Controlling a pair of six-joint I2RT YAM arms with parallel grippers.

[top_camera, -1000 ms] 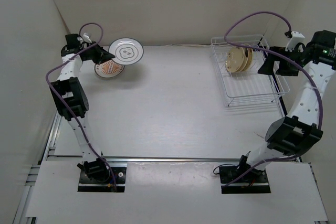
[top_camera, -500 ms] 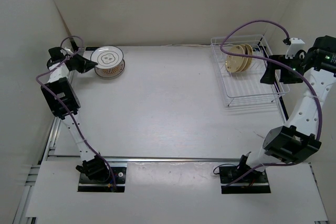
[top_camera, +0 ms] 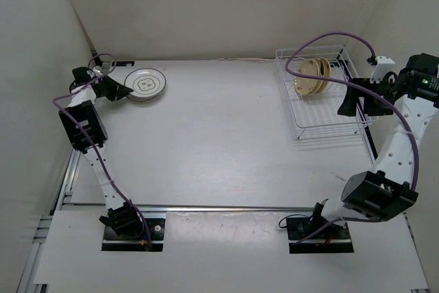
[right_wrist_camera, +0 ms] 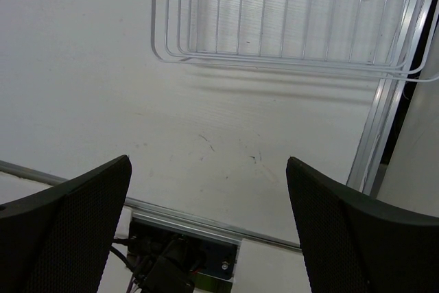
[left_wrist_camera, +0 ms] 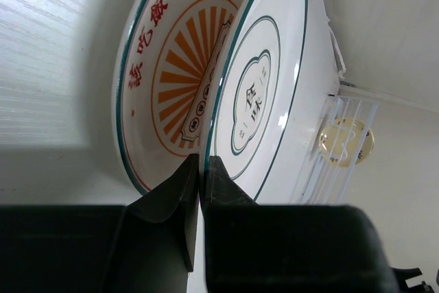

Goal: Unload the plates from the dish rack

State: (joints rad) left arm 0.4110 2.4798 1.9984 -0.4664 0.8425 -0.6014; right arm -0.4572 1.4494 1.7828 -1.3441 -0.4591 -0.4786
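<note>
My left gripper [top_camera: 122, 91] is shut on the near rim of the white plate with thin dark rings [top_camera: 146, 83] at the far left. The wrist view shows its fingers [left_wrist_camera: 201, 162] pinching that rim, with the ring plate [left_wrist_camera: 264, 80] resting tilted inside the sunburst plate [left_wrist_camera: 168, 87]. In the top view the sunburst plate is almost wholly hidden under it. Three tan-yellow plates [top_camera: 311, 77] stand on edge in the white wire dish rack [top_camera: 329, 123] at the far right. My right gripper [top_camera: 345, 103] is open and empty over the rack's right side. Its wrist view shows the rack's bare grid [right_wrist_camera: 274, 32] past the gripper [right_wrist_camera: 208, 161].
White walls close in the table at the back and on both sides. The left arm's cable loops near the left wall [top_camera: 103, 60]. A metal rail [top_camera: 226, 208] runs along the near edge. The rack and tan plates show small in the left wrist view [left_wrist_camera: 346, 138].
My left gripper carried the ring plate left and down, from held tilted in the air to lying on the sunburst plate. My right arm shifted slightly beside the rack.
</note>
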